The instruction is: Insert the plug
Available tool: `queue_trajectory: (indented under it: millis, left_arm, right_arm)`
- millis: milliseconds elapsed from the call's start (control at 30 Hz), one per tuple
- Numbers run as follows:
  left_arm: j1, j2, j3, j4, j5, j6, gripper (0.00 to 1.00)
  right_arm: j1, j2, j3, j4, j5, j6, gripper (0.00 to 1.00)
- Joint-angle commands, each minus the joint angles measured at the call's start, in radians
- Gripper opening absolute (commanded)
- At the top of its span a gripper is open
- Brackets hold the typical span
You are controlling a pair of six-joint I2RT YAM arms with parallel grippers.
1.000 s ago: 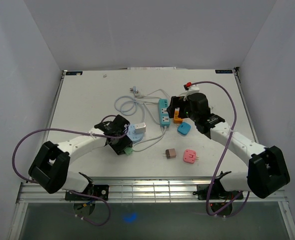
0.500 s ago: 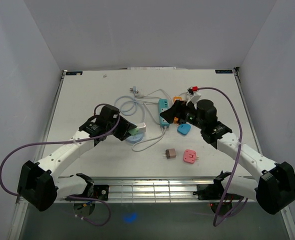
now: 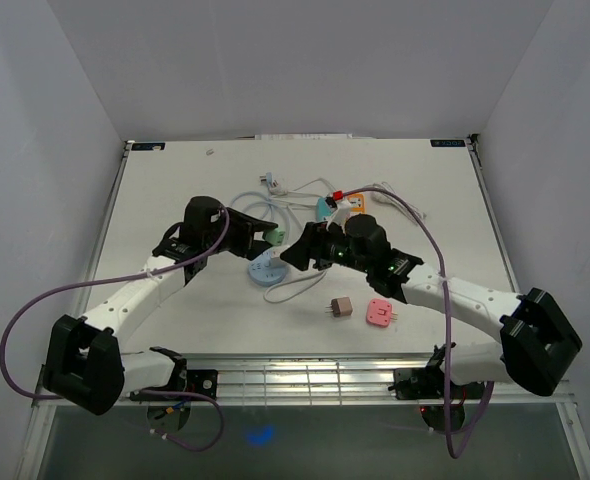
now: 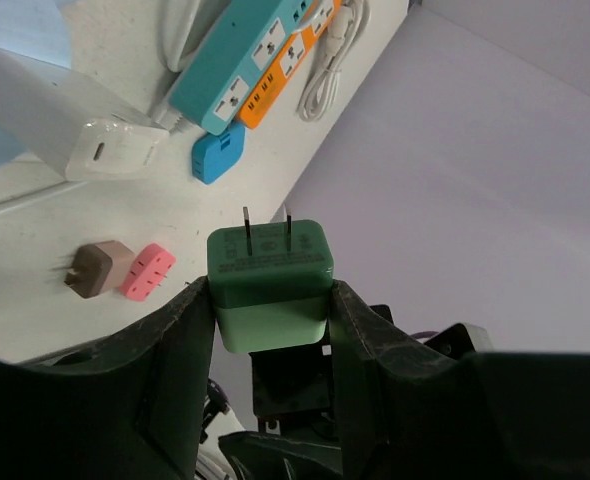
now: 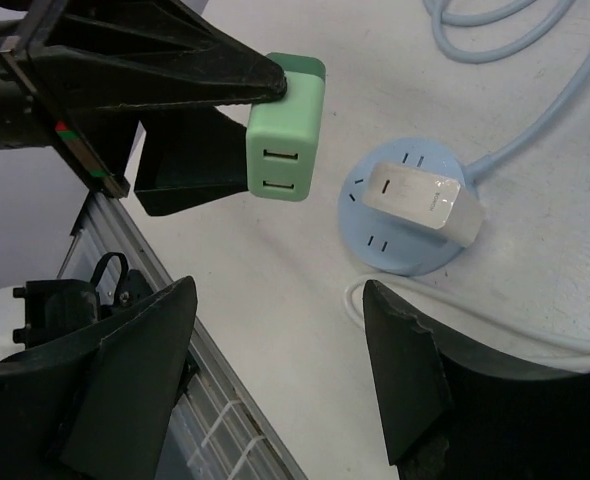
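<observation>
Handover is our guess: left gripper (image 4: 271, 310) clamps the boxy green plastic plug (image 5: 287, 125) in mid-air beside the round blue socket disc (image 5: 395, 250), USB end facing our right gripper (image 5: 275, 335), whose jaws stand apart and empty.

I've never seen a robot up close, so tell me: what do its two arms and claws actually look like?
Both the left arm and right arm have white links joined by bulky black joints. A purple cable loops loosely along each. The left gripper and right gripper each have two broad matte-black fingers.
</observation>
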Motion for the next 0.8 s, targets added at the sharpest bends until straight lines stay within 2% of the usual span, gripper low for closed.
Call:
queue_trajectory:
  millis: [0, 233, 300, 467, 567, 633, 700, 767]
  left_arm:
    - [0.004, -0.009, -0.027, 0.111, 0.090, -0.074, 0.30]
    - [0.004, -0.064, -0.089, 0.163, 0.070, -0.132, 0.30]
    - [0.004, -0.073, -0.098, 0.173, 0.072, -0.140, 0.30]
    - [0.004, -0.080, -0.116, 0.194, 0.081, -0.149, 0.30]
    - [0.006, -0.075, -0.121, 0.196, 0.093, -0.146, 0.30]
    - [0.006, -0.077, -0.125, 0.188, 0.096, -0.141, 0.30]
    - [0.006, -0.084, -0.135, 0.193, 0.093, -0.144, 0.30]
    - [0.006, -0.092, -0.141, 0.194, 0.092, -0.144, 0.30]
  right_arm:
    - [0.024, 0.067, 0.086, 0.074, 0.067, -0.007, 0.72]
    - [0.033, 0.153, 0.161, 0.085, 0.107, -0.018, 0.71]
    - [0.038, 0.176, 0.179, 0.086, 0.107, -0.019, 0.64]
    - [0.049, 0.202, 0.185, 0.108, 0.125, -0.019, 0.56]
    - [0.052, 0.216, 0.196, 0.106, 0.124, -0.021, 0.55]
    - [0.056, 0.218, 0.195, 0.108, 0.130, -0.019, 0.50]
    - [0.058, 0.216, 0.195, 0.114, 0.136, -0.024, 0.39]
    - [0.058, 0.219, 0.198, 0.112, 0.134, -0.027, 0.39]
